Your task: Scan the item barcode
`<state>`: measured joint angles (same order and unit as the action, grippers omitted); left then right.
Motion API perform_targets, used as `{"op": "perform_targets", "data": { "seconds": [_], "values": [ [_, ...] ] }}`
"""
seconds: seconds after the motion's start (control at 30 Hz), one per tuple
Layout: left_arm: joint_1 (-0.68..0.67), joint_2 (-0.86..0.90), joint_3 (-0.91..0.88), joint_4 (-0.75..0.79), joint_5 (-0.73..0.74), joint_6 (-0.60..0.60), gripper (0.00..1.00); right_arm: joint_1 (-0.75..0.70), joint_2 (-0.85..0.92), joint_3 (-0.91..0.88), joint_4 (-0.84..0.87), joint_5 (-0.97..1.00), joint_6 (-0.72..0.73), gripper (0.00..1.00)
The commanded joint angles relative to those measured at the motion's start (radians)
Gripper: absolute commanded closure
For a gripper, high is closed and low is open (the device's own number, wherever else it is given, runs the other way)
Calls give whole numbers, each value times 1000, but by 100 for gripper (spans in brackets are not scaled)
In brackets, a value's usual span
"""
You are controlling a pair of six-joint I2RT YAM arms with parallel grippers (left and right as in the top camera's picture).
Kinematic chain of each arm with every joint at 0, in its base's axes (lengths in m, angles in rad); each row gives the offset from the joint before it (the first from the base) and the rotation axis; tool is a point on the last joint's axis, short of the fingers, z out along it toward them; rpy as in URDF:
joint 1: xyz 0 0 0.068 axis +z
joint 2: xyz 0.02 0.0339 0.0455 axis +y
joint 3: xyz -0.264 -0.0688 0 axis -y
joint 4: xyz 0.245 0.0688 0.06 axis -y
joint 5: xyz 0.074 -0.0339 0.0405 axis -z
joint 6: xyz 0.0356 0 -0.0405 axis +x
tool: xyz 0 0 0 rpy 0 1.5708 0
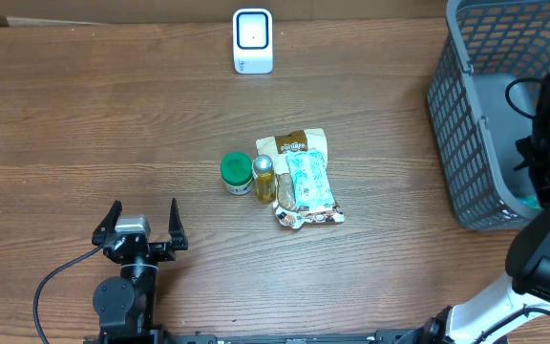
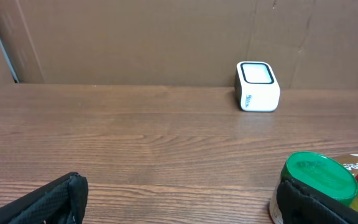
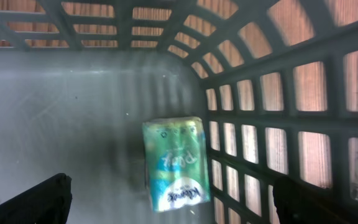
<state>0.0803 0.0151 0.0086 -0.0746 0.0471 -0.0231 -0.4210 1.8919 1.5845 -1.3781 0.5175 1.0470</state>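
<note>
The white barcode scanner (image 1: 253,41) (image 2: 257,86) stands at the table's far edge. A green and blue tissue pack (image 3: 174,165), blurred, is inside the grey basket (image 3: 253,81), in the gap between my right gripper's (image 3: 173,208) wide-open fingers and touching neither. In the overhead view the right arm (image 1: 547,134) reaches down into the basket (image 1: 452,105). My left gripper (image 1: 141,225) (image 2: 179,205) sits open near the front left with nothing between its fingers.
Mid-table lie a green-lidded jar (image 1: 237,173) (image 2: 319,180), a small yellow bottle (image 1: 264,178), another tissue pack (image 1: 306,180) and a brown packet (image 1: 294,143). The jar stands just beyond the left gripper's right finger (image 2: 316,205).
</note>
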Motion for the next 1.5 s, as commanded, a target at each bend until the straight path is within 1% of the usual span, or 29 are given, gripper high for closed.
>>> {"op": "perform_targets", "data": {
  "seconds": [0.0, 0.07, 0.13, 0.27, 0.3, 0.53, 0.6, 0.67, 0.7, 0.8, 0.93, 1.0, 1.07, 1.13, 1.33, 1.47],
  "values": [
    [5, -10, -4, 0, -5, 1, 0, -1, 1, -54, 47, 24, 23, 0],
    [5, -10, -4, 0, -5, 1, 0, -2, 1, -93, 91, 25, 23, 2],
    [5, -10, -4, 0, -6, 1, 0, -2, 1, -140, 133, 24, 23, 5],
    [5, -10, -4, 0, -5, 1, 1, -2, 1, -229, 225, 12, 23, 7],
    [5, -10, -4, 0, -6, 1, 1, -2, 1, -252, 254, -9, 23, 9],
    [5, -10, -4, 0, -5, 1, 0, -2, 2, -398, 457, -95, 23, 10],
    [5, -10, -4, 0, -5, 1, 1, -1, 3, -430, 504, -110, 23, 14],
    [5, -10, -4, 0, -5, 1, 0, -1, 3, -435, 509, -112, 23, 23],
    [5, -10, -4, 0, -5, 1, 0, -1, 2, -433, 505, -113, 22, 24],
    [5, -10, -4, 0, -5, 1, 1, -1, 2, -409, 478, -132, -15, 25],
    [5, -10, -4, 0, -6, 1, 0, 0, 1, -349, 472, -210, -214, 25],
    [5, -10, -4, 0, -5, 1, 1, 0, 1, -328, 472, -234, -265, 24],
    [5, -10, -4, 0, -5, 1, 0, 0, 1, -320, 473, -235, -264, 17],
    [5, -10, -4, 0, -5, 1, 0, 0, 1, -321, 481, -235, -263, 15],
    [5, -10, -4, 0, -5, 1, 0, 0, 1, -321, 464, -230, -263, 15],
    [5, -10, -4, 0, -5, 1, 0, 0, 1, -321, 477, -194, -237, 20]
  ]
}}
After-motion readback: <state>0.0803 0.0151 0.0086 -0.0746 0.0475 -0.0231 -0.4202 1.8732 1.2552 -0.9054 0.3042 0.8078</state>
